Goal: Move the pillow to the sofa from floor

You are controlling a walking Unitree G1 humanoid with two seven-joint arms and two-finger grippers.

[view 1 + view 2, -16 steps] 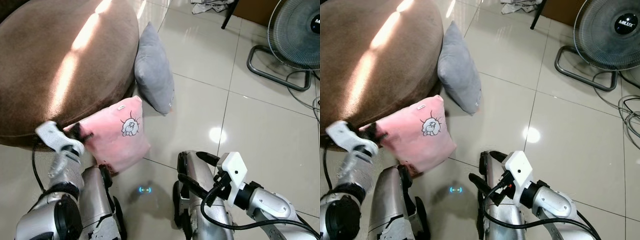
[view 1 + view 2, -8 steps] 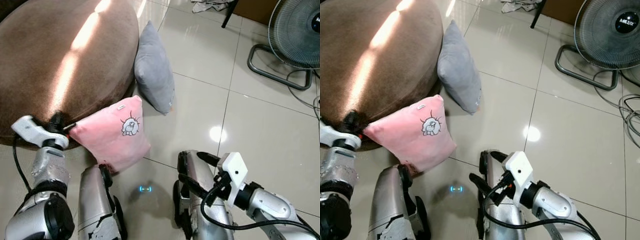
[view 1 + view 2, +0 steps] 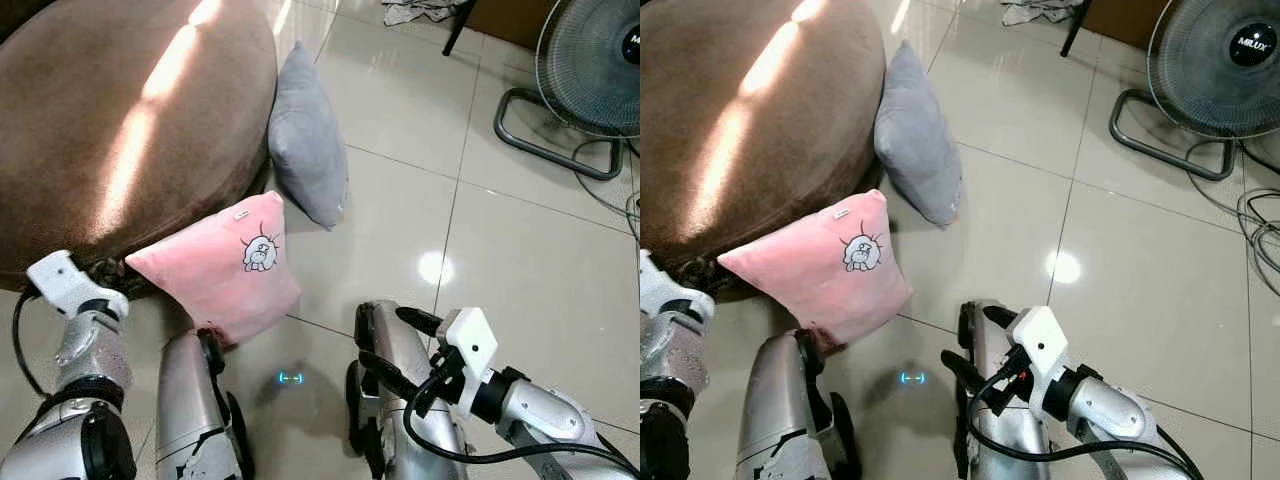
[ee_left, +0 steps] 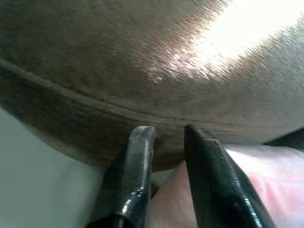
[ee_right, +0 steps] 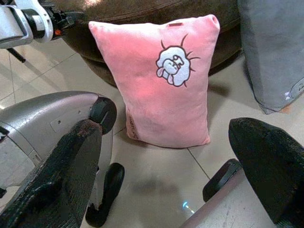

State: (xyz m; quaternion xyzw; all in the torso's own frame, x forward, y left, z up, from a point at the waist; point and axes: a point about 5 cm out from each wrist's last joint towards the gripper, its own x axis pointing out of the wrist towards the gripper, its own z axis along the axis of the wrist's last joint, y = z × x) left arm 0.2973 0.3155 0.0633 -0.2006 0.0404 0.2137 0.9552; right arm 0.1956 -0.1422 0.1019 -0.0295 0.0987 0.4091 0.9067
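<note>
Left hand [image 4: 164, 142] sits right at the pink pillow's [image 3: 222, 275] upper left corner, down by the sofa's [image 3: 110, 120] lower edge. From the wrist camera its two black fingers [image 4: 137, 161] stand a narrow gap apart, pink fabric pushing up against one of them and brown sofa beyond the tips. I judge nothing is pinched between them; they look slightly parted and empty, touching the corner at most.

Right hand [image 5: 166, 156] hangs low over the floor [image 3: 480, 240] near the robot's own legs, fingers spread wide, holding nothing, looking across at the pillow's face.

So the score: the pink pillow is not on the sofa yet. It stands on its lower edge on the floor tiles, tilted back against the sofa's rounded side. By my reading the grasp, the lift and the placing on the seat are all left to do.

Textures now. The pillow is plush, soft and rectangular, with a small embroidered cartoon animal and a little tag near its top edge. The sofa is brown, short-napped velvet, rounded, sunlit in a stripe. A grey pillow [image 3: 308, 140] leans on the sofa just beyond the pink one. The floor is glossy pale tile, reflective.
</note>
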